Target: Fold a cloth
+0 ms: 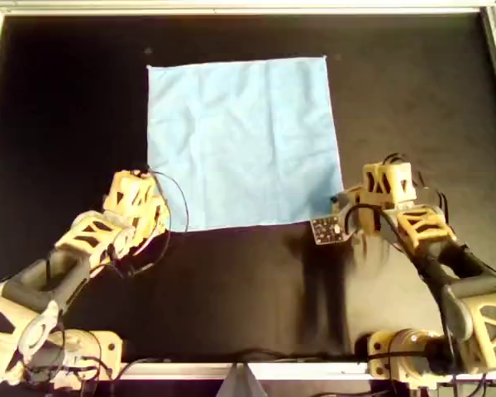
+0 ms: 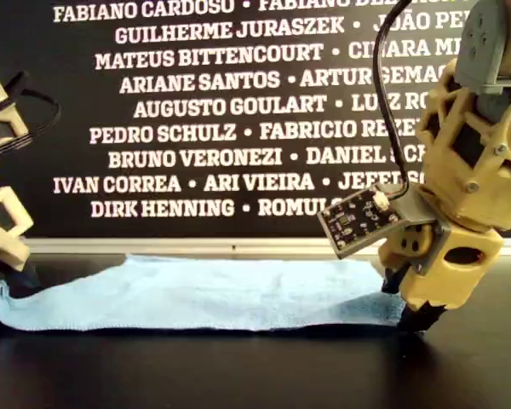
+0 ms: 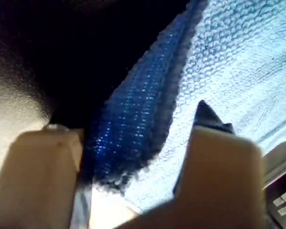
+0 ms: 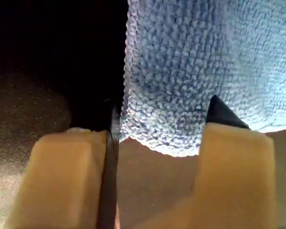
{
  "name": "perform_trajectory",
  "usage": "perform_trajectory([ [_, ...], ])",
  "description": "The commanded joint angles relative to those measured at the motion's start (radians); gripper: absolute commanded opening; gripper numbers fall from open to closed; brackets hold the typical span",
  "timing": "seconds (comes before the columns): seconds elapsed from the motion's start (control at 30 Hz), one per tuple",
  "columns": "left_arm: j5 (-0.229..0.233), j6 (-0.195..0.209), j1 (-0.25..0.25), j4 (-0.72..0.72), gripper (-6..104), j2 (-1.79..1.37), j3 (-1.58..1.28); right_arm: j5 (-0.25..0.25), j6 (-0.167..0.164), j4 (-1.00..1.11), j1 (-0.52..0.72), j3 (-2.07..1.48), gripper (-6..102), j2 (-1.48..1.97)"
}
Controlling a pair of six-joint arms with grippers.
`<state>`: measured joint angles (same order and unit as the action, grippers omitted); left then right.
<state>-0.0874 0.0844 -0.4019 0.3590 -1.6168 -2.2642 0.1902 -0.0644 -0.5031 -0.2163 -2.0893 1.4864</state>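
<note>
The cloth [image 1: 244, 141] lies spread flat on the black table [image 1: 66, 124]; its two near corners each sit between parted jaws; the first gripper [image 3: 133, 162] straddles a raised hem, the second gripper [image 4: 155, 143] a rounded corner, neither clenched.

White capital names fill the black wall panel [image 2: 238, 111] behind the table's far edge in the exterior view: "GUILHERME JURASZEK", "MATEUS BITTENCOURT", "ARIANE SANTOS", "AUGUSTO GOULART", "PEDRO SCHULZ", "BRUNO VERONEZI", "IVAN CORREA", "ARI VIEIRA" and "DIRK HENNING". The top row reads "FABIANO CARDOSO", clipped by the picture's edge. Others are hidden in part by an arm: "CINARA M", "ARTUR", "FABRICIO", "DANIEL", "ROMUL".
</note>
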Motion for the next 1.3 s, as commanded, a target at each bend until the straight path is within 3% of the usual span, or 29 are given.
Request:
perform_trajectory([
  [0.0, 0.003, 0.003, -0.038, 0.009, 72, -0.005, -0.005, -0.009, -0.003, 0.017, 0.012, 0.043, 76, 0.006],
  [0.13, 0.003, 0.003, -0.038, 0.009, 71, -0.005, -0.005, -0.009, -0.003, 0.017, 0.011, 0.034, 74, 0.006],
  [0.27, 0.003, 0.003, -0.035, 0.009, 65, -0.012, -0.002, 0.005, -0.003, 0.017, 0.012, 0.044, 61, 0.009],
  [0.37, 0.003, 0.003, -0.028, 0.009, 50, -0.021, 0.012, 0.005, -0.003, 0.034, 0.012, 0.051, 45, 0.011],
  [0.57, -0.015, 0.018, -0.026, 0.006, 9, -0.012, 0.048, 0.006, -0.005, 0.034, 0.012, 0.049, 11, 0.014],
  [0.67, -0.015, 0.018, -0.026, 0.008, -2, -0.008, 0.074, 0.006, -0.005, 0.034, 0.002, 0.049, -2, 0.011],
  [1.27, 0.005, 0.003, -0.025, 0.029, -1, -0.078, -0.037, 0.008, -0.006, 0.015, -0.005, -0.238, -1, 0.291],
])
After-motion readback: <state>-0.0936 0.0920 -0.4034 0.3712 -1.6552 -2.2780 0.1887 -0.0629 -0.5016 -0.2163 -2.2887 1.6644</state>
